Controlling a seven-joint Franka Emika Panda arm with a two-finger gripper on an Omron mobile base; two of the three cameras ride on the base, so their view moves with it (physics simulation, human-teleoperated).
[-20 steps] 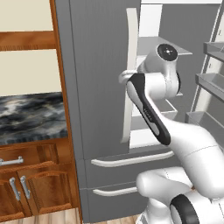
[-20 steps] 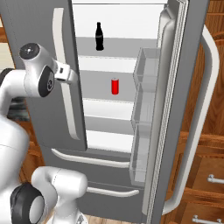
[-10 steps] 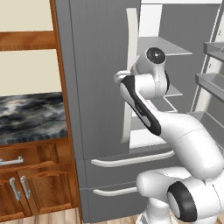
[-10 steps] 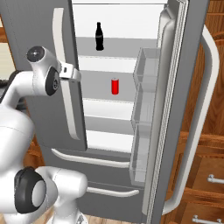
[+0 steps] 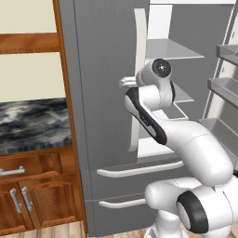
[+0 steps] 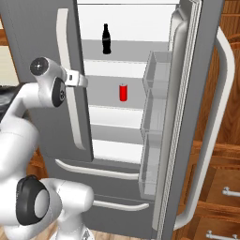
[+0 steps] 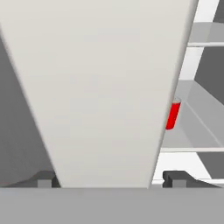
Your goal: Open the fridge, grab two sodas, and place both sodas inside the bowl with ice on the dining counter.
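Observation:
The grey fridge (image 5: 102, 69) has its left door closed and its right door swung wide. One soda, a small black bottle (image 6: 107, 38), stands on the top shelf. My gripper (image 5: 126, 82) (image 6: 82, 80) is at mid-height on the left door's long white handle (image 5: 139, 42) (image 6: 63, 37). In the hand view the handle (image 7: 105, 87) fills the space between the fingertips, and my gripper (image 7: 109, 178) straddles it, open. The left tip is against the handle. A narrow gap remains at the right fingertip (image 7: 175, 177).
A red can (image 6: 123, 92) (image 7: 173, 114) stands on the middle shelf. The open right door (image 6: 197, 93) with its clear bins juts toward me. Two fridge drawers (image 5: 139, 169) sit below. Wooden cabinets and a marbled countertop (image 5: 32, 121) flank the left, more cabinets (image 6: 225, 187) the right.
My arm's elbow has swung forward and left while the hand stays at the left door handle. The jaws have drawn a little closer around the handle.

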